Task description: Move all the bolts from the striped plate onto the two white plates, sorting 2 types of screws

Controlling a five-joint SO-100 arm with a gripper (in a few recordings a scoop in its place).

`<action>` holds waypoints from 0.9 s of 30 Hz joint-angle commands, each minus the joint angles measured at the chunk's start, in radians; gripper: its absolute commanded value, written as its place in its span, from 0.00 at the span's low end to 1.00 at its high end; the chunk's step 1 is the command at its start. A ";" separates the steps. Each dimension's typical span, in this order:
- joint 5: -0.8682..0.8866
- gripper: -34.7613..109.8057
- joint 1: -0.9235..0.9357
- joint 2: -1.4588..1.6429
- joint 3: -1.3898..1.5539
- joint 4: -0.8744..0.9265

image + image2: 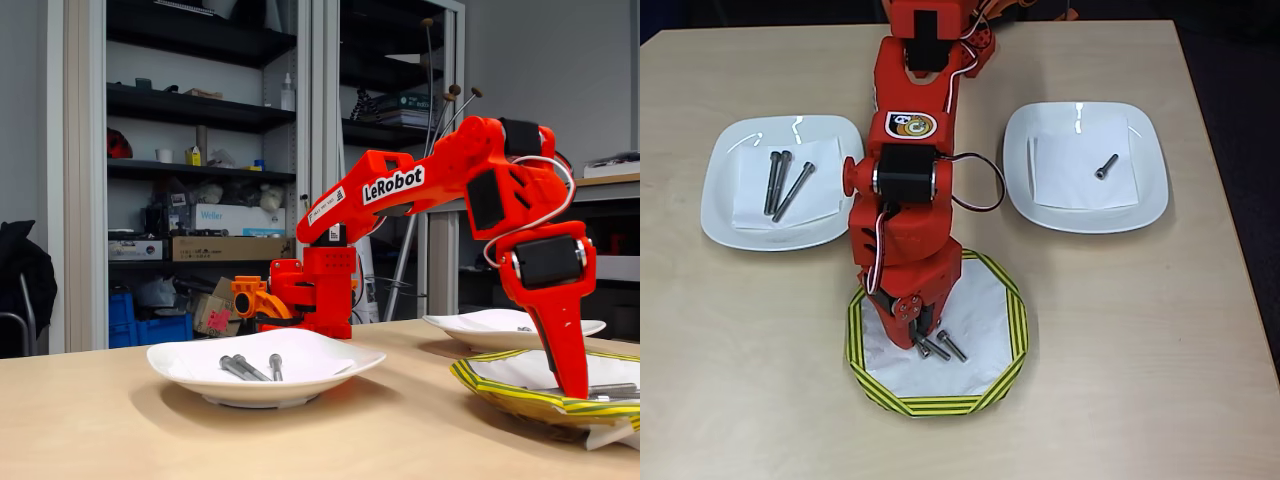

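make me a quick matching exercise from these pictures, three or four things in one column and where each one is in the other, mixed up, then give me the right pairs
Sides as the overhead view shows them.

Things:
1. three long bolts
2. single short bolt
3. pincer
4. the other bolts

Places:
A. on the right white plate
B. lowered over the striped plate, tips down among the bolts there
C. on the left white plate
D. lying on the striped plate, by the pincer tips

Pairs: 1-C, 2-A, 3-B, 4-D

Wooden table bearing three plates
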 commanded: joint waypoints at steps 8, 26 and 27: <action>-0.015 0.24 0.014 0.064 -0.029 0.054; -0.020 0.24 0.023 0.127 0.026 0.058; -0.017 0.24 0.021 0.126 0.026 0.060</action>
